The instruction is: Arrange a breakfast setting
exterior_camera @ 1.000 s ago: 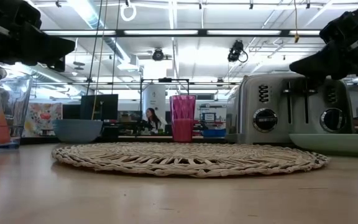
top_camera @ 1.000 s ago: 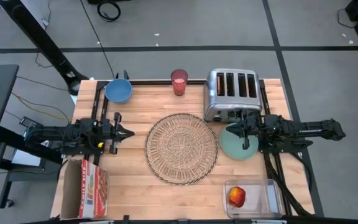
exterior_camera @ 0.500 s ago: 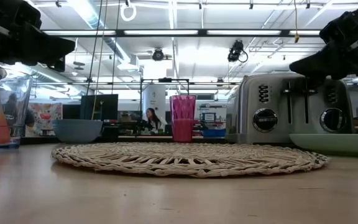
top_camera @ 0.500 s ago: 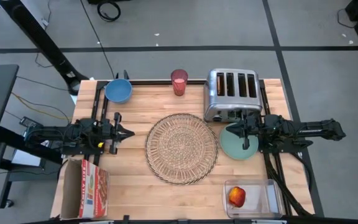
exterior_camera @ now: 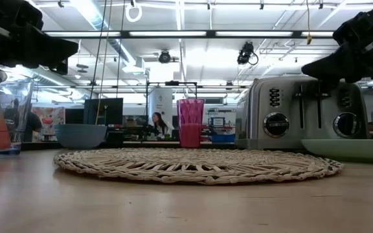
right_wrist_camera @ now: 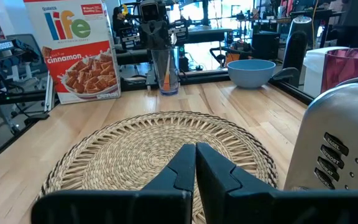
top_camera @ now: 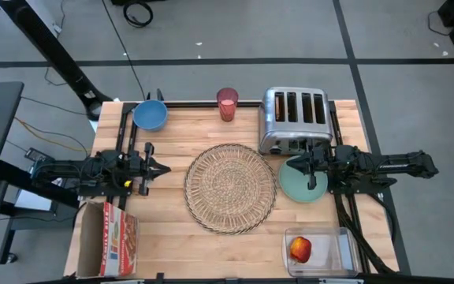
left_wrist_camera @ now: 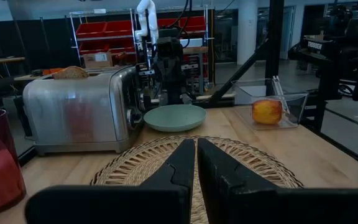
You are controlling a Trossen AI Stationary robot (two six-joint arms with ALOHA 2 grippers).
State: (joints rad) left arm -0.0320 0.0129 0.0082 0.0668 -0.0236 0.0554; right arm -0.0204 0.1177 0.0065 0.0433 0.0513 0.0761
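The round wicker placemat (top_camera: 230, 188) lies at the table's middle. The teal plate (top_camera: 299, 186) rests on the table to its right, in front of the toaster. My right gripper (top_camera: 290, 165) is shut and hovers over the plate's far left rim, clear of it in the low view (exterior_camera: 316, 68). My left gripper (top_camera: 166, 168) is shut and empty, left of the placemat. The blue bowl (top_camera: 150, 115) and pink cup (top_camera: 227, 103) stand at the far edge. The toast slice (left_wrist_camera: 70, 72) sticks out of the toaster. The red apple (top_camera: 300, 249) lies in a clear container. The orange-handled spoon (right_wrist_camera: 166, 78) stands in a glass.
The silver four-slot toaster (top_camera: 293, 118) stands at the far right, close behind the plate. A cereal box (top_camera: 118, 239) stands at the near left corner. The clear container (top_camera: 333, 252) sits at the near right corner. People show in the room beyond the table.
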